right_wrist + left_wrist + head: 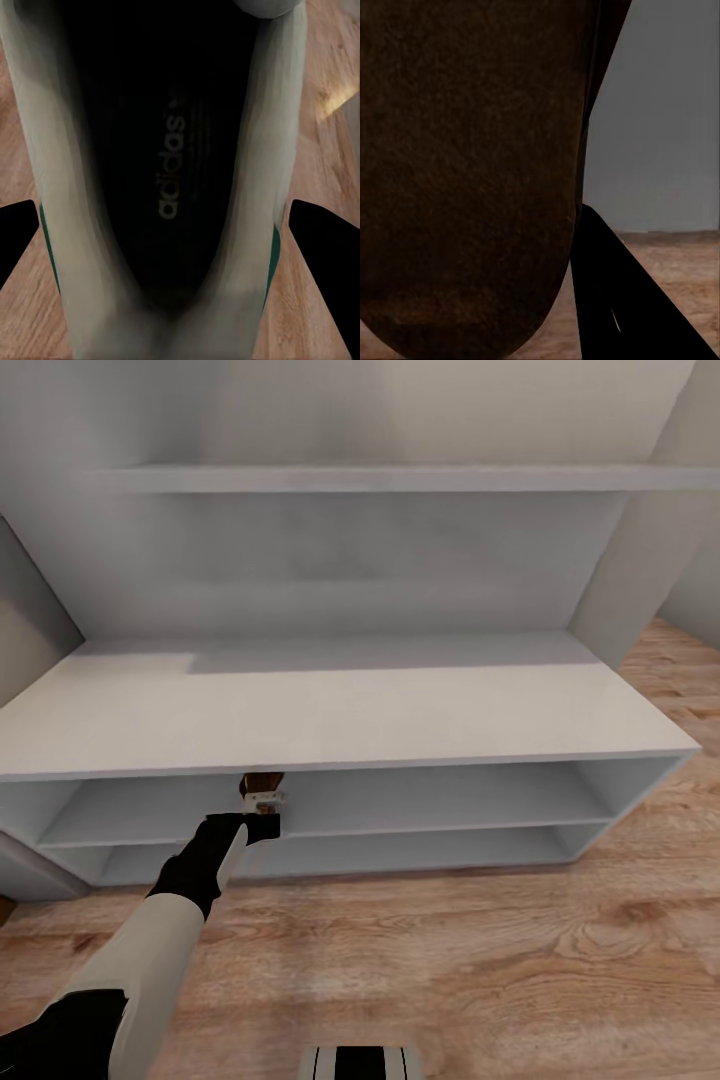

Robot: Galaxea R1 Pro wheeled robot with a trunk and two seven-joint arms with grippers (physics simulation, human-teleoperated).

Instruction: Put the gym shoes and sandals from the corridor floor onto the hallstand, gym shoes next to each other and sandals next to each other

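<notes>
Dark brown sandal (pixel 465 172) leather crowds the left wrist view beside one black finger (pixel 622 300); whether the left gripper (pixel 262 800) clamps it, I cannot tell. Head view, lower left, puts that sandal at the hallstand (pixel 330 710) shelf. Right wrist view: a gym shoe (pixel 169 180) between spread fingers (pixel 322 240), over the corridor floor (pixel 322 112).
</notes>
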